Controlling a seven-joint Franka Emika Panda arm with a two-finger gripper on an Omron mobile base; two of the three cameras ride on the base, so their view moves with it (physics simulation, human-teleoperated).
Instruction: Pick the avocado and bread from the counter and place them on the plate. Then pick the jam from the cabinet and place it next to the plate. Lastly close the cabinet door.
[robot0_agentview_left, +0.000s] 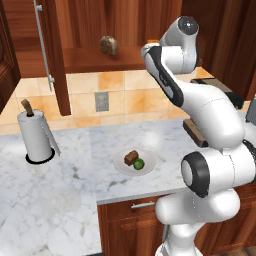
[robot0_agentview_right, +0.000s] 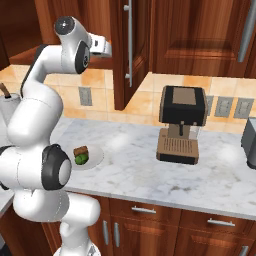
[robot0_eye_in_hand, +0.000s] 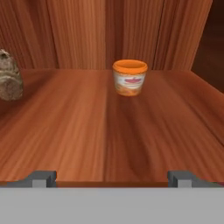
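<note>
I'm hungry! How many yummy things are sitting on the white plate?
2 on the plate: the bread toward the wall and the avocado touching it in front. Nothing else shows there.

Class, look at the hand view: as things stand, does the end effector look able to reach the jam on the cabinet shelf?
Probably yes. The end effector is open and faces the jam straight on, with bare shelf between them. The speckled lump sits off to one side, out of the path.

Orange-lidded jam (robot0_eye_in_hand: 129, 77) stands upright, upper centre, on the cabinet shelf (robot0_eye_in_hand: 109, 131); avocado (robot0_agentview_left: 139, 163) and bread (robot0_agentview_left: 131, 157) touch on the plate (robot0_agentview_left: 121, 165), lower centre.
</note>
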